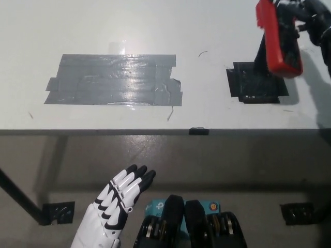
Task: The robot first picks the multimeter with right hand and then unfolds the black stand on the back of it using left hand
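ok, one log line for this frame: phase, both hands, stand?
phase: multimeter lifted | right hand: shut on multimeter above black patch | left hand: open, below table edge | stand: no contact
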